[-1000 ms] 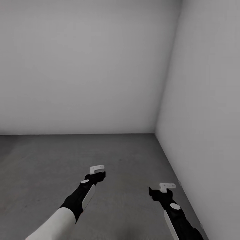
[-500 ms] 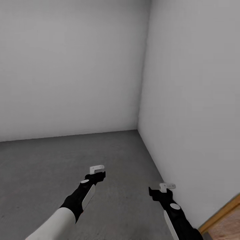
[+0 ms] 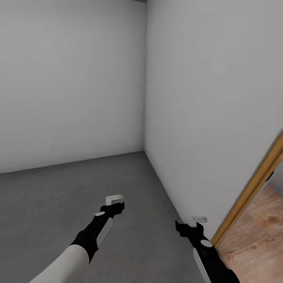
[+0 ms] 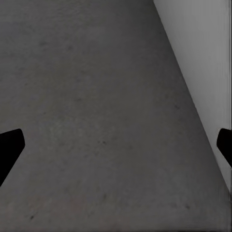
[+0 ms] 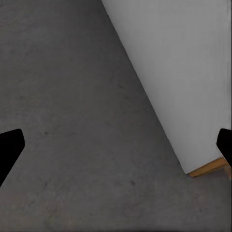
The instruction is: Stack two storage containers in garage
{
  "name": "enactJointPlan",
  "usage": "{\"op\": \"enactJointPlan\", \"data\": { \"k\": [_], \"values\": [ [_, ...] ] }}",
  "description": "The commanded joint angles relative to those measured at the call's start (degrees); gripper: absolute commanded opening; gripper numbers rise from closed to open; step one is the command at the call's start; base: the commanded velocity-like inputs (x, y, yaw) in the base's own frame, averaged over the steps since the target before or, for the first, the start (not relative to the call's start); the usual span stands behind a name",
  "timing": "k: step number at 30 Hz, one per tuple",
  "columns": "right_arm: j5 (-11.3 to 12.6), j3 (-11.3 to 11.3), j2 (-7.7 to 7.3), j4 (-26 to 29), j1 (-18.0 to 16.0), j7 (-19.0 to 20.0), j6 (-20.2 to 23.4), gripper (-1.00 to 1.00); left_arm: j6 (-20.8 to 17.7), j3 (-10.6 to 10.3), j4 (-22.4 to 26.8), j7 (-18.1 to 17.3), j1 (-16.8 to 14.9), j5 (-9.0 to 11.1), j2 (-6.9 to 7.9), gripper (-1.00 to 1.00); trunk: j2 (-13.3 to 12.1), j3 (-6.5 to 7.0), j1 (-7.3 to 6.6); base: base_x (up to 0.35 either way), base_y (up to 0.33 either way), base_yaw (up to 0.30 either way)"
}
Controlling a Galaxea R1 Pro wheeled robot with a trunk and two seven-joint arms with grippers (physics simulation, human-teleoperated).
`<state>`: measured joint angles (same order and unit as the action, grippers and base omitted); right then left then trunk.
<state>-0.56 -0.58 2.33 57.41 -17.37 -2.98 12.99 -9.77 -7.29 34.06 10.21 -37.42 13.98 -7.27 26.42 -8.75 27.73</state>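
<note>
You are facing a corner of the garage: grey concrete floor (image 3: 78, 188) under both arms, white walls (image 3: 204, 98) ahead and to your right. Your left end effector (image 3: 114, 201) and right end effector (image 3: 195, 222) are both spread wide and carry nothing; in each wrist view the two dark fingertips sit at opposite edges with bare concrete between them. Neither storage container is in sight here, so I cannot tell you where they lie. The wooden door frame (image 3: 247, 196) and the light plank floor (image 3: 259, 236) beyond it sit just beside your right arm. The risk is that arm: it hangs near the wall, and a tight turn toward the doorway could clip the wall or the frame.
</note>
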Motion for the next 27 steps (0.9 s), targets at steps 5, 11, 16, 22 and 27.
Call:
{"op": "enactJointPlan", "data": {
  "k": [5,11,16,22,27],
  "values": [
    [-0.06,-0.03,0.04,0.07,-0.04,-0.1,0.35,1.0,-0.25,-0.36,0.13,0.51,-0.03,0.61,0.06,1.0,0.11,-0.12,0.03,-0.005,-0.007,-0.267],
    [-0.06,-0.03,0.04,0.07,-0.04,-0.1,0.36,1.0,-0.25,-0.36,0.13,0.51,-0.03,0.69,0.06,1.0,0.11,-0.12,0.03,-0.001,-0.001,-0.267],
    [-0.06,-0.03,0.04,0.07,-0.04,-0.1,0.36,1.0,-0.18,-0.36,0.13,0.53,-0.03,0.66,0.06,1.0,0.11,-0.12,0.03,0.0,0.0,-0.267],
    [-0.06,-0.03,0.04,0.07,-0.05,-0.1,0.37,1.0,0.07,-0.36,0.13,0.51,-0.02,0.62,0.06,1.0,0.11,-0.12,0.03,0.0,0.0,-0.267],
    [-0.06,-0.03,0.04,0.07,-0.05,-0.1,0.37,1.0,1.23,-0.36,0.07,0.52,-0.03,0.52,0.03,1.0,0.11,-0.12,0.03,0.0,0.0,-0.267]
  ]
}}
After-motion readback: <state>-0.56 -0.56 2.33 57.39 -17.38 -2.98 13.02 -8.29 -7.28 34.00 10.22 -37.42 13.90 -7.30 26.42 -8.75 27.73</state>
